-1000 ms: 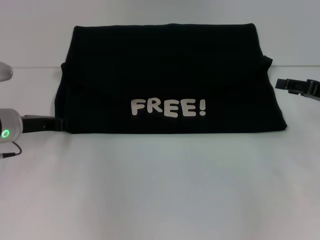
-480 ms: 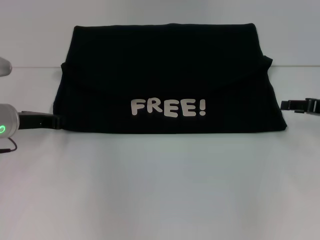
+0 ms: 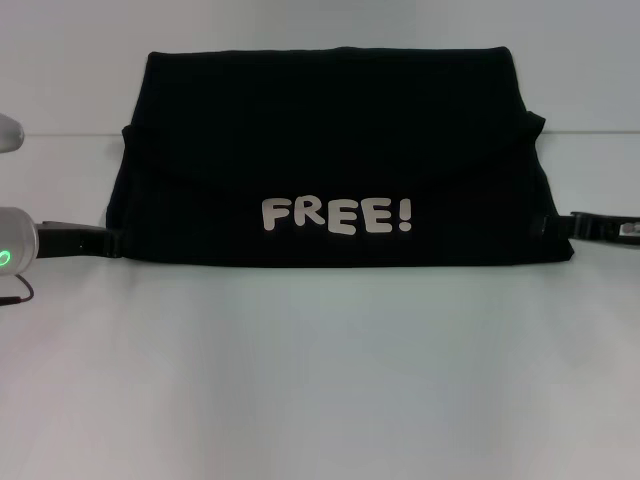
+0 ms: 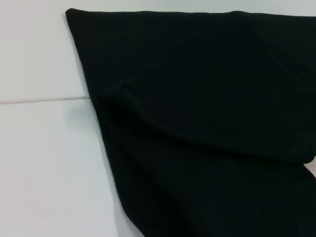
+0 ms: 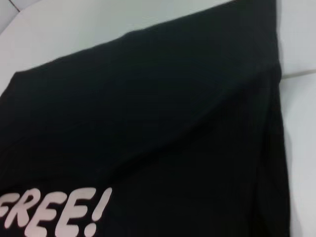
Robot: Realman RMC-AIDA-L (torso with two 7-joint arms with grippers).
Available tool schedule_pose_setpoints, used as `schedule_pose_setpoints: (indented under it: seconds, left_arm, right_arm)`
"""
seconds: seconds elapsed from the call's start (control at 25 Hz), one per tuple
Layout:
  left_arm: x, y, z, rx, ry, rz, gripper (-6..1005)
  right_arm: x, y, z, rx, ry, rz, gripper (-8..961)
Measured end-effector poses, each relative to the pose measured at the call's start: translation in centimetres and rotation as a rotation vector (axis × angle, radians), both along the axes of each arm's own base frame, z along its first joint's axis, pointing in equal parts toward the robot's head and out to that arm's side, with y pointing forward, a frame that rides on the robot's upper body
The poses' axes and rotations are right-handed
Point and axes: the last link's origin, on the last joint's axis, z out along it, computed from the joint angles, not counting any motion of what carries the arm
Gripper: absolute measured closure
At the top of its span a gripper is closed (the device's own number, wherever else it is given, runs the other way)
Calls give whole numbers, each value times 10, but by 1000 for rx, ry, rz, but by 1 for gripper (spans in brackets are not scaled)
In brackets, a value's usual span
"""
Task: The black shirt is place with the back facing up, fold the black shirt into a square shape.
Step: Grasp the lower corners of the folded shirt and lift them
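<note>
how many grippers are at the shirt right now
2. The left gripper is at the near left edge of the black shirt; the right gripper is at its near right corner. Both fingertips are partly hidden against the cloth.

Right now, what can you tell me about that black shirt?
The black shirt is plain soft cloth, folded into a wide band lying flat on the white table, whitish "FREE!" lettering facing up near its front edge. The left end effector meets its left edge; the right end effector reaches its right front corner.
</note>
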Motion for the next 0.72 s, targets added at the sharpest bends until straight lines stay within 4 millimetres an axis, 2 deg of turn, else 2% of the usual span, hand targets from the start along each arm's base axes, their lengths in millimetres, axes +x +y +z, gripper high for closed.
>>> schedule_pose_setpoints:
  seconds: [0.16,0.4,0.72]
  left_arm:
    - [0,0,1,5,3,0,996]
    - [1,2,1,6,5,-4,996]
    - [3,4,0,7,8,-10,995]
  right_arm:
    - [0,-2,-9,-2,-10,-7,407]
    - [3,-4,-11,0,-9,-19,411]
    - [2,-6,-13,-17,-18,-6,539]
